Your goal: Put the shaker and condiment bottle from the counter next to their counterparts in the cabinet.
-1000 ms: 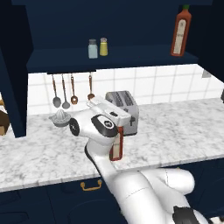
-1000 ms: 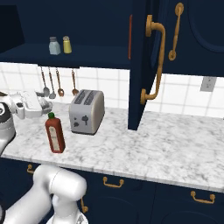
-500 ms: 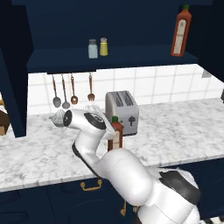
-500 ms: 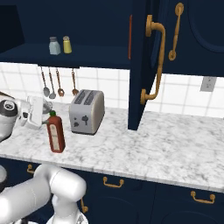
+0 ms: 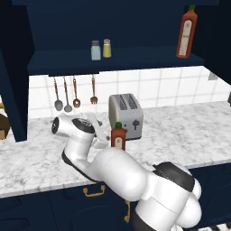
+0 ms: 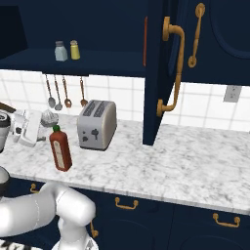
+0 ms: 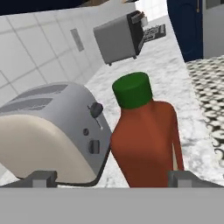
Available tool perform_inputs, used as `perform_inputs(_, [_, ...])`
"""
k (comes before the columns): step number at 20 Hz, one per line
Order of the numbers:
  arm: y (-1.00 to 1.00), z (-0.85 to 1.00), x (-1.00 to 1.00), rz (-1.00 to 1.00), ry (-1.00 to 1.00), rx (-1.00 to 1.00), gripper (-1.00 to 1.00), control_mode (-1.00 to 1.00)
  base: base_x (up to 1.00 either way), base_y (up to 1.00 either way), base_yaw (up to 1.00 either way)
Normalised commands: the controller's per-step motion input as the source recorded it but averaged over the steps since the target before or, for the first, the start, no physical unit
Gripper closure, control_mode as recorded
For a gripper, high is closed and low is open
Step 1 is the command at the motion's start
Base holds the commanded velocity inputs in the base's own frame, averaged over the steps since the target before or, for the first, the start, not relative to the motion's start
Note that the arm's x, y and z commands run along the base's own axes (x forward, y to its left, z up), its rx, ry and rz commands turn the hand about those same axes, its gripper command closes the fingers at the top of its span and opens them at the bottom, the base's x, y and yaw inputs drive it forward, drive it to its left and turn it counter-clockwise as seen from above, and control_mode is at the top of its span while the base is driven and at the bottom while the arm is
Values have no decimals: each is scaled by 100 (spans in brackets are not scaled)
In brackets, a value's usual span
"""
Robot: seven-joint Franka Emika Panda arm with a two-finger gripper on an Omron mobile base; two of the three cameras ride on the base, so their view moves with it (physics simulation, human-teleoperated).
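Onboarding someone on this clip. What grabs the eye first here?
Probably the tall red-orange sauce bottle with a green cap, upright on the white-grey marbled counter beside the silver toaster, with the open gripper facing it close up. Next, its twin red bottle on the navy cabinet shelf, well apart from the yellow shaker and pale blue-white shaker standing together.

I count two red bottles (image 5: 187,32) (image 5: 118,136), two shakers (image 5: 95,50) (image 5: 107,48), one toaster (image 5: 126,116) and four hanging utensils (image 5: 75,92).
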Motion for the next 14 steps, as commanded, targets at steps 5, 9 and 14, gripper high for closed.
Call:
perform_inputs(5, [-17,-35,-12,-29,-3,-16,-100,-100,0,0,0])
perform_inputs(9, [0,0,0,-5,-1,-1,-100,-100,0,0,0])
perform_inputs(14, [-3,-17,-17,-10,1,-3,-100,-100,0,0,0])
